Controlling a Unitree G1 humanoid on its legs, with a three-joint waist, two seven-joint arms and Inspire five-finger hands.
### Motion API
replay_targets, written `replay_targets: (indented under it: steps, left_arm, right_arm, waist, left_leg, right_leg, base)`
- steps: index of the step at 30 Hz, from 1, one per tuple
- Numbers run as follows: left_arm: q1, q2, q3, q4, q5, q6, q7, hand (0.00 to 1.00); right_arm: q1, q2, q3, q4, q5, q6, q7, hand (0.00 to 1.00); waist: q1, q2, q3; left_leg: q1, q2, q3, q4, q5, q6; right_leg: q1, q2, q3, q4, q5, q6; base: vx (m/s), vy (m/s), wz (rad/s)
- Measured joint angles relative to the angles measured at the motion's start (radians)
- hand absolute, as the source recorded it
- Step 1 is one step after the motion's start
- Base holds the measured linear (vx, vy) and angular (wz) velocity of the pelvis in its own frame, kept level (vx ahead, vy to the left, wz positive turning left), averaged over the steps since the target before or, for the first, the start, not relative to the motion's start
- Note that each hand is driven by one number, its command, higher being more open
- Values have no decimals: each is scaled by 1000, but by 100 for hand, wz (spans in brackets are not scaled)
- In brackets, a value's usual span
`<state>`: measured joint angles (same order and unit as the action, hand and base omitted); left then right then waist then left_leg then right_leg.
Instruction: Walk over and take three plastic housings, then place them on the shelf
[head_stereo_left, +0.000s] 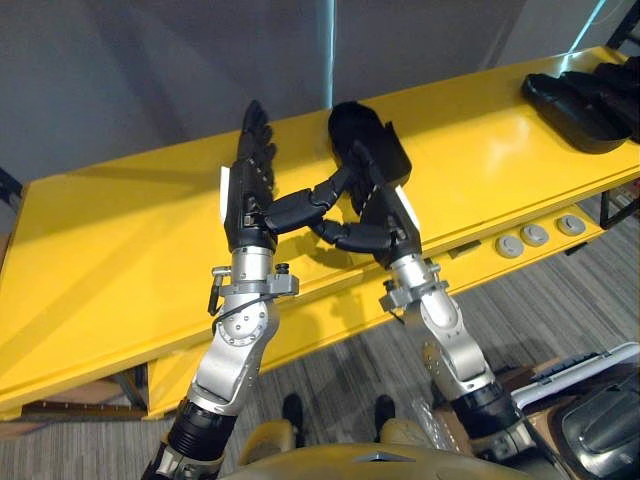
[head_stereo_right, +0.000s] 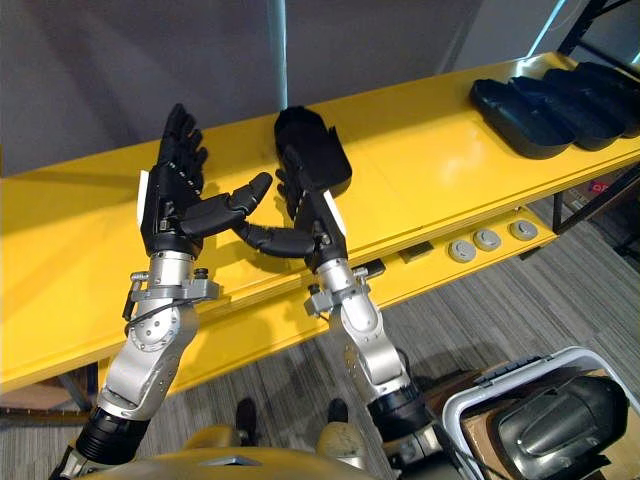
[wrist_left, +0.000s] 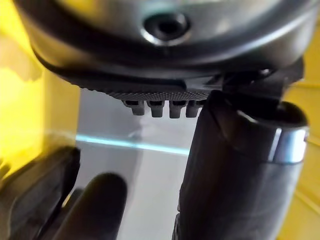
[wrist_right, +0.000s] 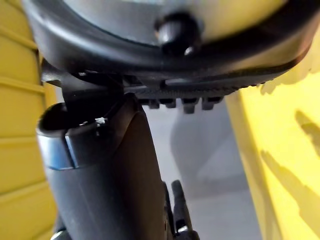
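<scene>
Right now a single black plastic housing (head_stereo_left: 362, 130) lies flat on the yellow shelf (head_stereo_left: 120, 260). The right hand (head_stereo_left: 388, 205) is just on the near side of it, fingers straight and spread and reaching its near end. They seem to touch it, though I cannot tell how firmly. The right hand is wide and grips nothing, with its thumb stuck out sideways. The left hand (head_stereo_left: 248, 195) hovers just to the left of the housing, also wide and flat, carrying nothing.

The first risk, as I judge it, lies between the two hands. Their thumbs point at each other on the near-left side of the housing and look to be crossing or very nearly so. A careless pull-back could knock one against the other.

The second risk is to the housing. If the right fingers catch its near rim, withdrawing could drag it toward the shelf's front edge, while any forward drift would push it toward the wall behind.

Well to the right of the housing, a stack of housings (head_stereo_left: 580, 95) sits on the same shelf. Nearer than the housing and to its right, a white-rimmed bin (head_stereo_right: 505, 373) holds a dark moulded piece (head_stereo_right: 560, 420).
</scene>
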<state>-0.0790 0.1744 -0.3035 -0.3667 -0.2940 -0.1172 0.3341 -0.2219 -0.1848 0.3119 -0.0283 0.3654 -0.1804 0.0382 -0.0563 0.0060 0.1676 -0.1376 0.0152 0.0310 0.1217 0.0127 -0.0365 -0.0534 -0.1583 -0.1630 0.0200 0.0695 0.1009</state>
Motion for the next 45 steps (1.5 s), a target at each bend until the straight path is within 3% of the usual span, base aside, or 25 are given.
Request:
replay_targets:
  steps: [6, 8, 17, 22, 39, 45]
  left_arm:
    - [-35, 1, -6, 24, -217, -88, -133, 100]
    - [-90, 1, -5, 47, -260, -126, -160, 100]
    - [-114, -2, 31, 50, -293, -191, -177, 100]
    - [-115, -6, 65, 50, -293, -192, -192, 100]
    - [-112, -37, 69, 55, -322, -191, -212, 100]
    - [-102, -41, 67, 62, -322, -187, -211, 100]
  right_arm:
    - [-170, -24, -29, 118, -1, 24, -17, 100]
    - [-211, -41, -39, 146, -3, 32, -39, 100]
    - [-326, -56, -64, 202, -7, 69, -50, 100]
    - [-368, -56, -77, 212, -7, 67, -68, 100]
    - [-379, -39, -107, 216, -45, 66, -97, 100]
    - [-350, -17, -105, 214, -34, 38, -8, 100]
  waist:
    - [6, 13, 85]
    - [24, 22, 115]
    - [26, 24, 189]
    - [27, 26, 220]
    - [26, 26, 240]
    - [26, 26, 240]
  left_leg:
    - [-66, 0, -6, 52, -2, 3]
    - [-90, 1, -8, 60, 0, 2]
    - [-102, 2, -14, 69, 0, 6]
    - [-104, 2, -16, 68, 0, 5]
    - [-89, -2, -22, 45, 6, 2]
    - [-58, -2, -18, 17, 12, -1]
  right_leg:
    - [-47, -1, -4, 15, 14, -9]
    - [-67, 0, -6, 15, 22, -8]
    - [-72, 1, -12, 12, 30, -1]
    - [-72, 1, -15, 13, 29, -3]
    - [-63, -3, -26, 15, 25, -8]
    - [-46, -9, -25, 13, 24, -9]
  base:
    - [-77, 31, 2]
    - [-35, 14, 3]
    - [-1, 2, 1]
    - [-4, 3, 1]
    - [-3, 3, 1]
    - [6, 1, -1]
